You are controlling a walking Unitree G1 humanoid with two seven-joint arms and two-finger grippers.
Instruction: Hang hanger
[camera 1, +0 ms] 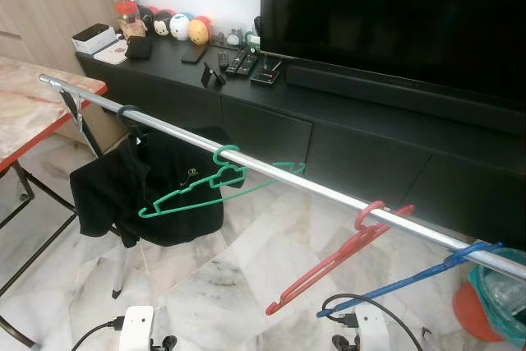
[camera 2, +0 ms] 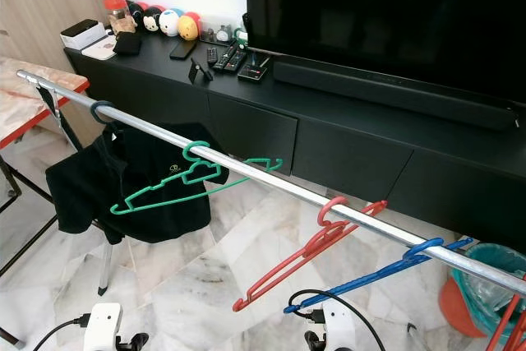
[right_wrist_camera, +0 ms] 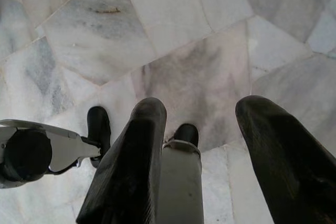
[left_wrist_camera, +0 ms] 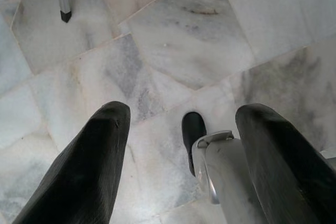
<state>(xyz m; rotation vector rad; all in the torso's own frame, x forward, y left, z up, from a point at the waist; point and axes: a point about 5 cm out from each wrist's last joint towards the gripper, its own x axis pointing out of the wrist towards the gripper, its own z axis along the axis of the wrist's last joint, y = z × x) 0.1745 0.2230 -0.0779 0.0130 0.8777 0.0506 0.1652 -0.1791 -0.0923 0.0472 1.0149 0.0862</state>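
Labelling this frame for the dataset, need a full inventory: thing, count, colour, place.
rail: 1, silver, runs across the view from the table towards the bin
green hanger: 1, hooked on the rail, in front of the shirt
red hanger: 1, hooked on the rail
blue hanger: 1, hooked on the rail near the bin
black shirt: 1, hung on the rail by a dark hook
TV: 1, black, on the cabinet
cabinet: 1, black, long and low, behind the rail
remotes: several, black, on the cabinet top
round toys: several, mixed colours, cabinet's far end
table: 1, marble top with red edge
bin: 1, orange with teal liner
left hand: fingers apart, empty, above the marble floor
right hand: fingers apart, empty
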